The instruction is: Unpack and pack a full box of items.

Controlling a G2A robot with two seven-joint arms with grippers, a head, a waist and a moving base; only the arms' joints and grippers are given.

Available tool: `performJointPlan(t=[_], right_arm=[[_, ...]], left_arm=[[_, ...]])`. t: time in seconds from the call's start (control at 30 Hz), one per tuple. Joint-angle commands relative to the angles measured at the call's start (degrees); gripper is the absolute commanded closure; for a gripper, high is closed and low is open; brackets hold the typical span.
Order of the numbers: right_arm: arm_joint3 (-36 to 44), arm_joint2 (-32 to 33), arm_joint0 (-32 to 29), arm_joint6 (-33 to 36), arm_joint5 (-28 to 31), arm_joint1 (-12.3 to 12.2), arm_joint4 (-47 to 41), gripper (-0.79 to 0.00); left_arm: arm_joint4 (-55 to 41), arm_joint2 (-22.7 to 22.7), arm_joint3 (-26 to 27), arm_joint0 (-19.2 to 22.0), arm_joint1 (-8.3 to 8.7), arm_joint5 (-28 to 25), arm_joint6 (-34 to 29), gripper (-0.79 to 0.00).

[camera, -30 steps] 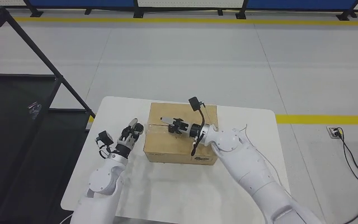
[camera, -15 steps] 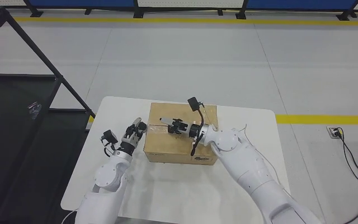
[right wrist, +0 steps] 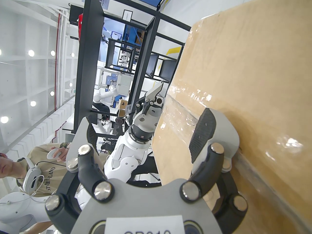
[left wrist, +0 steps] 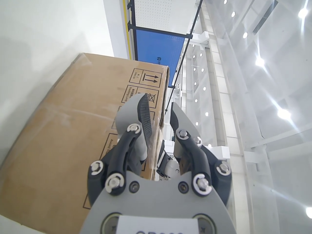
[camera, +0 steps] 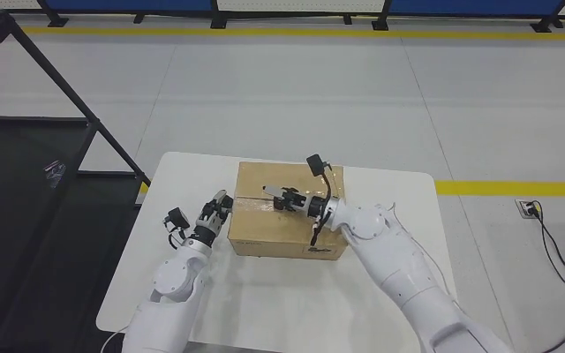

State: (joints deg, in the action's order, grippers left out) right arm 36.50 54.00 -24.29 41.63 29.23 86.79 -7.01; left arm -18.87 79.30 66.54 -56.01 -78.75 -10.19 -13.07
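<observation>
Box (camera: 287, 221) is stiff taped cardboard, probably heavy if full. Left gripper (left wrist: 158, 113) fingers narrowly apart at its edge, right gripper (right wrist: 146, 132) fingers wide over the seam (right wrist: 182, 105): peel there.

Bright, even overhead light fills the top view: the table (camera: 265, 300) and the pale floor (camera: 291, 97) read almost white, and the box (camera: 282, 231) casts barely any shadow. In the left wrist view, rows of ceiling lamps (left wrist: 284, 114) beyond the left end effector (left wrist: 159, 103) bloom into white spots with streaked flare. The wall (left wrist: 48, 13) on its other side is washed out, and the ceiling beams (left wrist: 234, 103) bow with wide-angle distortion. Just ahead of the right end effector (right wrist: 146, 120), the clear tape (right wrist: 192, 98) on the box glints with patchy glare.
</observation>
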Motion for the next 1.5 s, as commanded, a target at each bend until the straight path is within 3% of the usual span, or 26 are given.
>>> performJointPlan(t=[0.0,0.27,0.87,1.2,1.47], right_arm=[[0.77,0.99,-0.60,0.34,-0.44,-0.64,0.69,-0.785],[6.82,6.92,-5.83,-1.61,-1.84,-3.81,2.87,-0.785],[32.23,22.44,-24.28,-6.38,-11.18,-9.70,6.33,-0.785],[38.07,28.61,-31.00,-10.78,-13.89,-11.03,3.56,-0.785],[39.97,26.87,-30.74,-14.18,-9.75,-10.68,1.96,-0.785]], left_arm=[[-0.02,0.00,-0.17,0.09,-0.01,-0.05,-0.08,-0.277],[0.32,-0.17,-0.39,0.32,-0.06,-0.12,-0.27,-0.277],[0.57,-0.72,-0.73,0.75,-0.25,-0.21,-0.55,-0.271],[0.79,-1.03,-0.18,0.77,-0.34,-0.06,-0.73,-0.271],[1.00,-1.30,0.39,0.50,-0.41,0.15,-0.77,-0.271]])
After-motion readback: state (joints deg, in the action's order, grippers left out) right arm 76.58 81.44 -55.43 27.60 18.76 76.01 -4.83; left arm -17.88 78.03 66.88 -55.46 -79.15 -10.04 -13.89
